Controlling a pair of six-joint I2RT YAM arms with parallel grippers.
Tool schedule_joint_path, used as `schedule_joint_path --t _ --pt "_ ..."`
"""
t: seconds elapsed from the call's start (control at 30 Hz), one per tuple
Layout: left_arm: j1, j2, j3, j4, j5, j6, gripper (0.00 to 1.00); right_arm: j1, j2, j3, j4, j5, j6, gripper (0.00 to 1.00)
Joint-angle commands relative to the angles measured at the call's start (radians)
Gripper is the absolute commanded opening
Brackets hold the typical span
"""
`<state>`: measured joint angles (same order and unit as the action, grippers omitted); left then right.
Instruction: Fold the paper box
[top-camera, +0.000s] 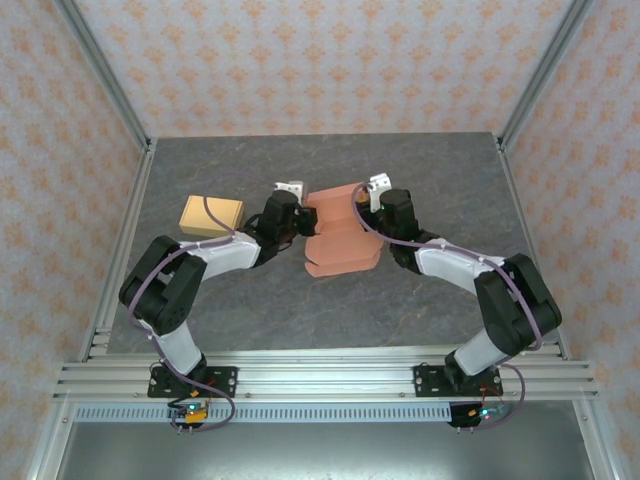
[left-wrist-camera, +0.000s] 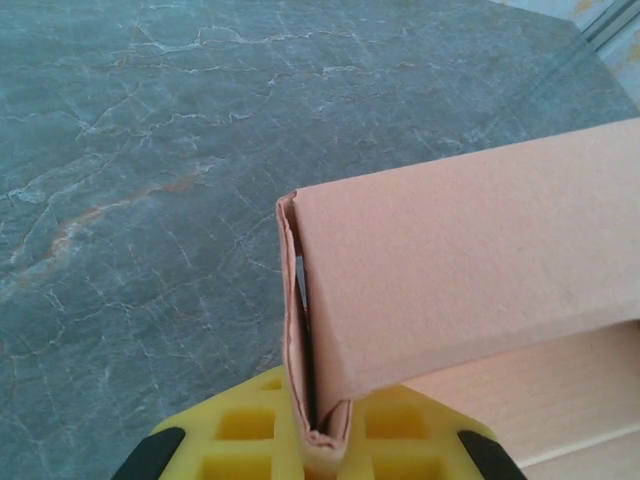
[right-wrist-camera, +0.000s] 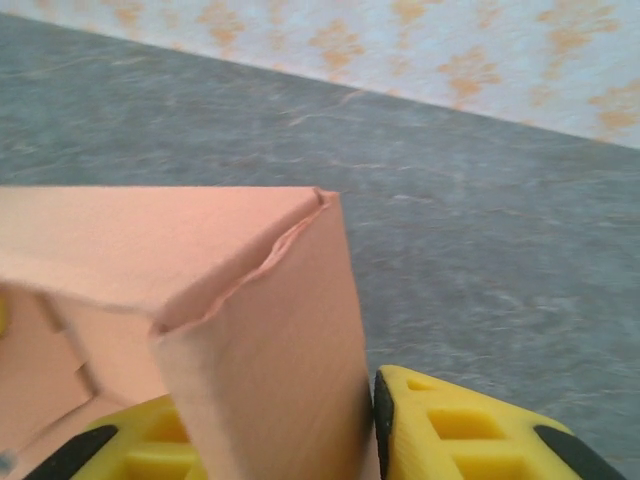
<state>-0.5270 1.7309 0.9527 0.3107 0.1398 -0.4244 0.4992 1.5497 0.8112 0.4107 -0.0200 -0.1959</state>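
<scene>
The grey stone-patterned table (top-camera: 300, 300) has the work over its middle, where the pink paper box (top-camera: 335, 240) is partly formed, its side walls raised and its floor held up off the table. Both arms reach forward from the near edge with elbows swung outward and forearms angling inward, so the wrists meet at the box from opposite sides. That way each arm can probably steady one wall while the folds are set.

The left arm (top-camera: 180, 280) comes in low from the left, passing a small tan box (top-camera: 211, 215) that sits apart on that side. The right arm (top-camera: 480, 280) mirrors it from the right.

The left gripper (left-wrist-camera: 320, 440) is pressed together on the doubled-over left wall, the card pinched between its yellow pads, likely to crease the fold and keep it upright. The right gripper (right-wrist-camera: 290, 450) straddles the right wall. One pad (right-wrist-camera: 470, 430) touches the card, but the jaws are not clamped on it, only loosely around it.
</scene>
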Motion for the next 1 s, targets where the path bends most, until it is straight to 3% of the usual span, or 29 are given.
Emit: schedule_joint_path --t 0.0,0.1,0.2,0.37,0.63,0.77,0.87,0.97 --pt "-0.035 -0.007 0.065 -0.106 -0.136 -0.084 0.0 0.023 0.023 0.025 0.094 0.271 0.031 0.32" --pt "-0.05 -0.006 0.073 -0.144 -0.214 -0.157 0.0 0.051 0.061 0.009 0.184 0.42 0.013 0.24" --pt "-0.068 -0.015 0.08 -0.203 -0.312 -0.252 0.0 0.056 0.121 0.048 0.166 0.567 0.069 0.24" --pt "-0.101 -0.006 0.125 -0.26 -0.361 -0.321 0.0 0.067 0.165 0.066 0.179 0.717 0.122 0.15" --pt "-0.129 0.038 0.139 -0.235 -0.346 -0.456 0.0 0.067 0.14 0.049 0.162 0.683 0.156 0.12" --pt "-0.129 0.032 0.149 -0.259 -0.381 -0.46 0.0 0.068 0.108 0.038 0.118 0.645 0.186 0.14" --pt "-0.129 0.023 0.165 -0.306 -0.421 -0.441 0.0 0.066 0.047 0.041 0.05 0.529 0.21 0.27" --pt "-0.122 0.019 0.179 -0.336 -0.428 -0.413 0.0 0.04 -0.037 0.015 0.0 0.318 0.243 0.28"
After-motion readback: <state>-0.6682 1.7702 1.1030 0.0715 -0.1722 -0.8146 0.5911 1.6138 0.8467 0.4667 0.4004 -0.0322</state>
